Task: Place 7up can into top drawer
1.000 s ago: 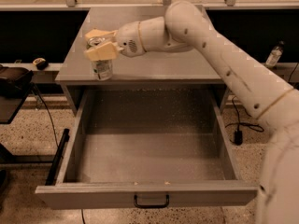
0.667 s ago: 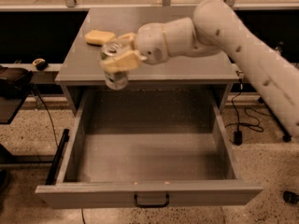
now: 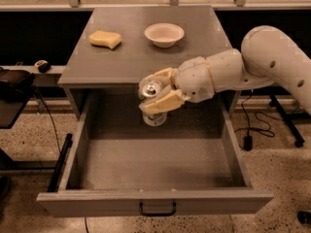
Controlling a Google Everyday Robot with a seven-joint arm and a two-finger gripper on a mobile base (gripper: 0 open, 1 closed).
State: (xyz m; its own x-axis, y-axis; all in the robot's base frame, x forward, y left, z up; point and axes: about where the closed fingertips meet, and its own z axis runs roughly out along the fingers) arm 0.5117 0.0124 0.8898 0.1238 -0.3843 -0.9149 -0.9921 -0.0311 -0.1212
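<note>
The gripper (image 3: 154, 97) hangs over the open drawer (image 3: 146, 201), toward its 12 o'clock side. Its two pale fingers (image 3: 163, 103) are clamped on the can (image 3: 154, 119), which is upright in the air, seemingly above the drawer floor.

I judge the can light, thin-walled and slick. A hard squeeze would dent it, so a firm grip across the sides near the top suits it.

A moment earlier the can was at the cabinet's front edge, nearer 10 o'clock. It is now lower and central, and the arm no longer hides the bowl (image 3: 164, 34).
</note>
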